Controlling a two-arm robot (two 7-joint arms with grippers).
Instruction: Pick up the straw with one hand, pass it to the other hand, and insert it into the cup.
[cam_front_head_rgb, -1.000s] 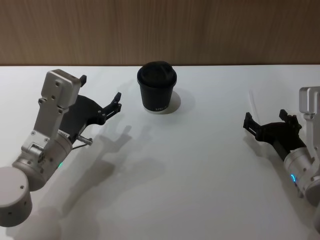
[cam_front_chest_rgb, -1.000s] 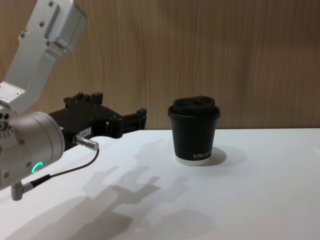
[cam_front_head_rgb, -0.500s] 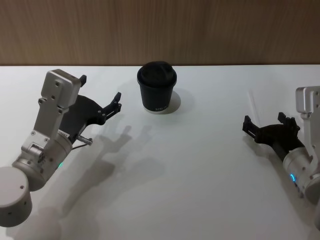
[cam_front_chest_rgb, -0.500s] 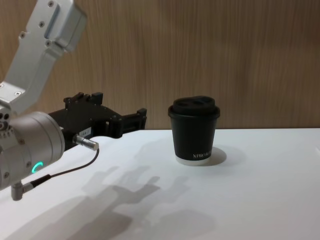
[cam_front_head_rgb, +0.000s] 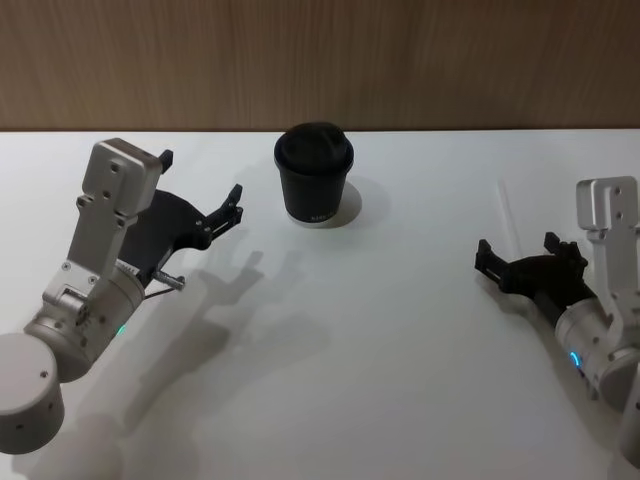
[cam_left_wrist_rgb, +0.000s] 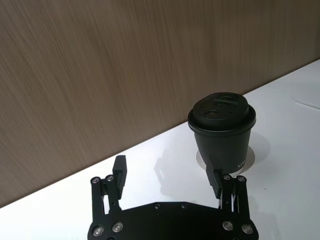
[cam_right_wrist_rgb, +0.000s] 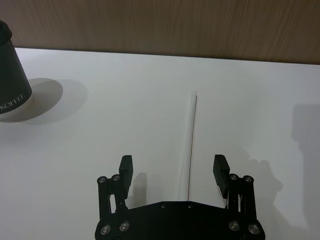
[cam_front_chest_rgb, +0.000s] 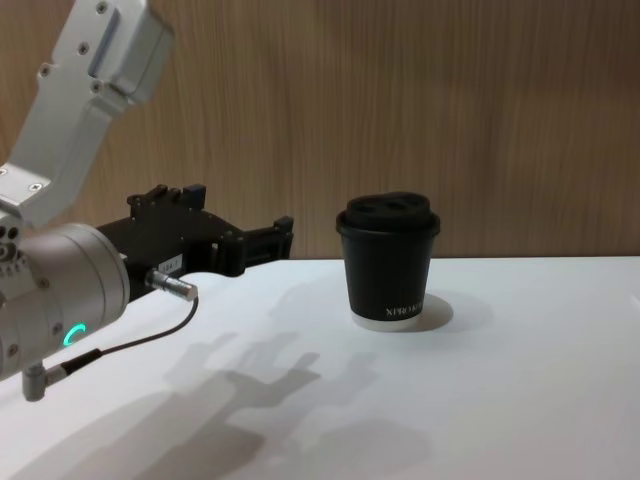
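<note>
right gripper at right edge, spread wide, holding nothing; white straw lies flat just ahead of it. left gripper mid-left, wide open, empty, facing black cup at upper centre.

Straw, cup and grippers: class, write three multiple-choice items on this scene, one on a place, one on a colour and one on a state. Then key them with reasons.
1. Where is the straw?
A flat on the table, to the robot's right of the cup
B standing in the cup
C leaning on the cup

2. What colour is the cup's lid?
A white
B black
C red

3. How is the right gripper?
A shut on the straw
B shut on the cup
C open, holding nothing

Key:
1 A: the straw lies along the white tabletop, apart from the cup.
2 B: the domed lid is black, like the cup's wall.
3 C: its fingers stand wide apart, neither touching the straw. The left gripper, near the cup, is open too.
</note>
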